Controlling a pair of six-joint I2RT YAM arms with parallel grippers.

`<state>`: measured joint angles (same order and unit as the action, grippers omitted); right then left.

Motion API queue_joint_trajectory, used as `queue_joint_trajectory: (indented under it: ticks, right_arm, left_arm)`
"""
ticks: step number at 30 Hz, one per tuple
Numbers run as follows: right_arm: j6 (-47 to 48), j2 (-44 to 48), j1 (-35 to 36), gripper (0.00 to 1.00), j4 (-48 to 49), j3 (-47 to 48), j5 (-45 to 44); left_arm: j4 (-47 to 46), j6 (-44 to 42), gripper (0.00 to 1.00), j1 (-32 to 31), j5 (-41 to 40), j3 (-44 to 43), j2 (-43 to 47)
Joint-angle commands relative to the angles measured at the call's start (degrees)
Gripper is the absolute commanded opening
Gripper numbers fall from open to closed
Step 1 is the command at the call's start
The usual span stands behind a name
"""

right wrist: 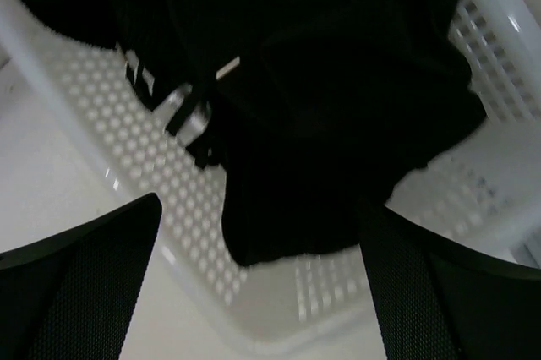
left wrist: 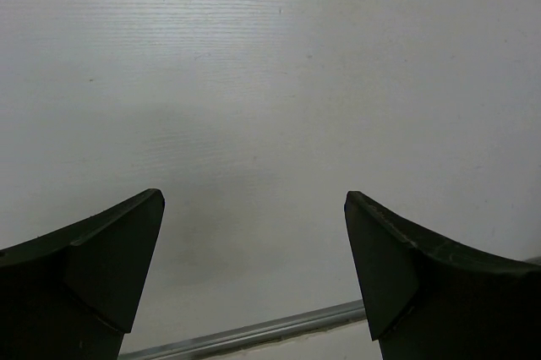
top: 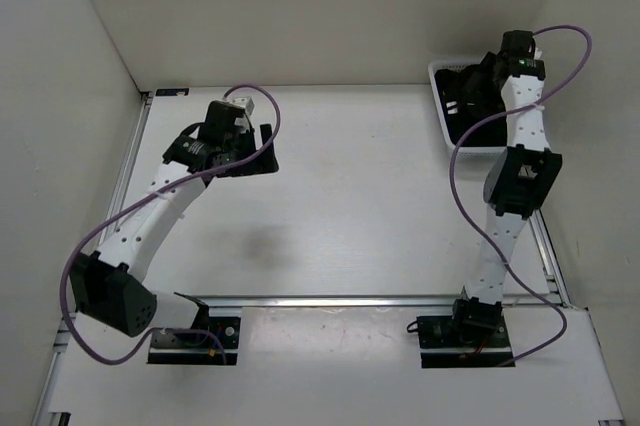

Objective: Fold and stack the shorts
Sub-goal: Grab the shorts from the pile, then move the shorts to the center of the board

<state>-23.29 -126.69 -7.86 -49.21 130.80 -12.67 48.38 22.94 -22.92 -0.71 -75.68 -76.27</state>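
Shorts point(right wrist: 321, 106) found bunched inside the white mesh basket point(right wrist: 127, 123), directly ahead of the right tool point(right wrist: 258, 204) and just beyond its fingertips. Fabric is plain black, crumpled in a heap and unfolded. One lobe of it reaches toward the tool, lying over the basket's near wall. A few pale strips show among the folds, ahead and to the left of the tool; what they are cannot be told.

Right tool stands with its fingers point(right wrist: 84, 275) wide apart, one on each side of the heap's near lobe, and grips nothing. Whether the tips touch the basket cannot be told. Seen from above, this tool is over the basket's opening, and the basket rests on the counter point(top: 350, 196) beneath it.

Left tool point(left wrist: 254, 204) likewise has its fingers spread wide and holds nothing. Ahead of it lies pale counter surface, lightly shadowed near the fingertips. A metal rail point(left wrist: 254, 333) crosses behind the tips, close to the tool's body. Left tool hovers above the counter, well apart from the basket and the shorts, which lie far off to its right.
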Motion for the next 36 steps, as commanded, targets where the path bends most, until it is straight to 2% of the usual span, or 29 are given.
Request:
queue_joint_trajectory:
  ticks: [1, 3, 6, 8, 11, 12, 14, 15, 16, 17, 23, 26, 29, 36]
  right_arm:
    - [1.0, -10.7, -1.3, 1.0, -1.3, 10.3, 3.9]
    - [1.6, -14.9, -1.8, 1.0, 0.3, 15.9, 4.4]
    - [1.6, -19.5, -2.4, 1.0, 5.6, 16.4, 5.0]
    - [0.2, -21.3, -2.9, 0.94, 9.0, 15.5, 4.0]
    - [-0.5, -23.2, -3.0, 0.71, 10.5, 15.8, 4.0]
    - [-1.3, -23.8, -3.0, 0.51, 11.1, 15.8, 4.0]
    - [-2.0, -22.4, -3.0, 0.27, 11.8, 14.9, 4.6]
    - [-2.0, -20.1, -3.0, 0.09, 12.5, 14.2, 4.6]
    - [-2.0, -18.6, -3.0, 0.03, 12.5, 13.0, 5.1]
    - [-2.0, -16.9, -3.0, 0.0, 12.5, 12.3, 5.1]
    - [1.8, 2.7, -0.3, 0.0, 12.5, 5.7, 6.8]
    - [3.0, 13.7, 1.9, 0.0, 12.5, 5.7, 9.8]
    - [3.7, 20.3, 4.9, 0.0, 10.5, 8.0, 12.7]
    - [5.3, 31.3, 17.9, 0.0, 9.7, 9.3, 17.9]
  left_arm:
    - [0.0, 0.5, 0.99, 0.5, -2.4, -2.9, -2.6]
    - [0.0, -0.1, 0.99, 0.5, -3.9, -3.4, -6.2]
    - [0.0, -0.1, 0.99, 0.5, -3.9, -6.4, -10.2]
    - [0.5, -0.6, 0.99, 0.5, -3.9, -8.7, -12.1]
    - [1.1, -1.2, 0.99, 0.5, -3.9, -10.5, -15.1]
    - [1.1, -1.2, 0.99, 0.5, -3.9, -10.5, -15.7]
    - [1.6, -1.2, 0.99, 0.5, -3.9, -11.9, -16.5]
    - [1.6, -1.2, 0.99, 0.5, -3.9, -11.9, -17.1]
    - [1.6, -1.2, 0.99, 0.5, -3.3, -11.9, -17.1]
    - [1.6, -1.2, 0.99, 0.5, -3.2, -12.6, -17.1]
    - [1.6, 1.7, 0.99, 1.9, -0.6, -15.5, -17.8]
    - [2.2, 3.3, 0.99, 3.3, 2.5, -16.9, -17.8]
    - [2.2, 4.6, 0.99, 4.5, 3.5, -16.9, -16.2]
    - [7.0, 4.6, 0.99, 11.3, 3.5, -16.3, -8.6]
